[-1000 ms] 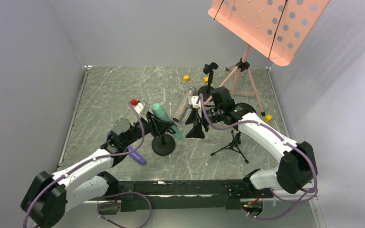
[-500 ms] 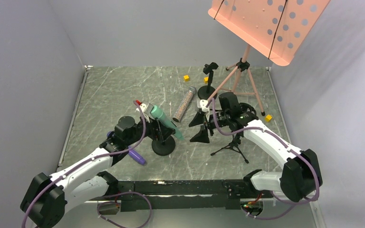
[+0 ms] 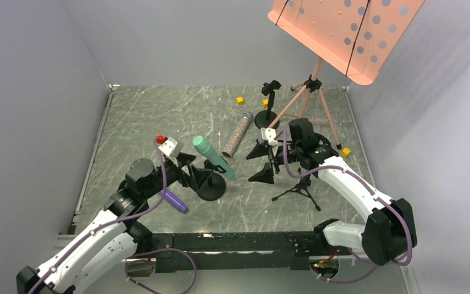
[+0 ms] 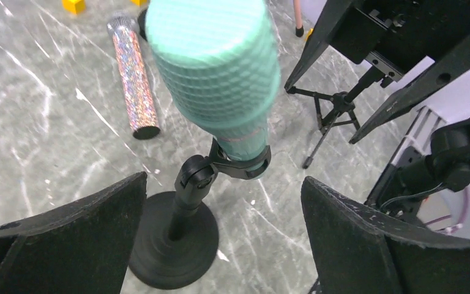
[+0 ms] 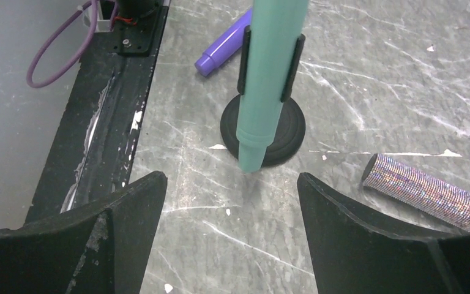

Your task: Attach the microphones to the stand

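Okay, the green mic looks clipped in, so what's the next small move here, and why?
Probably swing the right gripper toward the glittery microphone: the teal microphone already sits clipped in its stand, that gripper is open and empty, and the glittery one lies loose on the table nearby.

Left claw (image 3: 193, 169) released the teal microphone (image 3: 215, 158) and withdrew.

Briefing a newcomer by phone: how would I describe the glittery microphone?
Find the pink music stand at the far right. Just left of its tripod, the glittery microphone lies flat on the table. Unlike the clipped teal microphone and plain purple microphone, it sparkles.
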Robot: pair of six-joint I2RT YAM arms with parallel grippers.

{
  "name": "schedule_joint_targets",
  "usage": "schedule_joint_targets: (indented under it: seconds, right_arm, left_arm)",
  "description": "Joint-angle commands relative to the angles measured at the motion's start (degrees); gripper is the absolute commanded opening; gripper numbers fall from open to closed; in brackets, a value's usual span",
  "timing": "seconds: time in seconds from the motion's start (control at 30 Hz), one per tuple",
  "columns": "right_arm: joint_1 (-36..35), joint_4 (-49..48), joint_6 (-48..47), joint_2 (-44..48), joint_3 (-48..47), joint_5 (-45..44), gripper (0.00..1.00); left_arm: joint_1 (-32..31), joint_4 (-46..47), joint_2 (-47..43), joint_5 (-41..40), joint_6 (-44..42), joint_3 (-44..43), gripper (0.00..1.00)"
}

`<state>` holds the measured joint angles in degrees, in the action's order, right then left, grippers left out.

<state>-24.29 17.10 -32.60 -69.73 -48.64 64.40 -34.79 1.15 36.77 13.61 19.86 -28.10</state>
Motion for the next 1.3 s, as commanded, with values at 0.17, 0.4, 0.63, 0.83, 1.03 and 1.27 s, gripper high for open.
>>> schedule_joint_targets:
  seconds: [0.17,0.4,0.63,0.83,1.03,1.27]
  right_arm:
    - [0.83,1.11,-9.21,4.13,3.17,5.66,0.90]
    - [0.87,1.24,-9.22,4.19,3.31,6.67,0.91]
    - [0.83,2.24,-9.94,3.47,3.07,7.57,0.91]
    - [0.78,2.32,-10.10,3.89,3.11,7.54,0.91]
    - [0.75,2.48,-10.29,3.90,3.12,7.46,0.91]
    - [0.76,2.48,-10.37,3.98,3.12,7.51,0.91]
  left_arm:
    - [0.22,0.42,-5.59,6.90,-28.51,5.08,0.99]
    - [0.61,5.21,-2.75,4.28,-35.65,6.05,0.99]
    - [5.92,5.87,6.47,21.12,-38.14,2.79,0.86]
    - [10.45,16.88,10.40,28.44,-35.44,5.30,0.74]
    - [12.66,24.58,17.41,40.39,-32.42,5.04,0.64]
    - [14.63,33.91,23.44,45.72,-27.00,6.05,0.48]
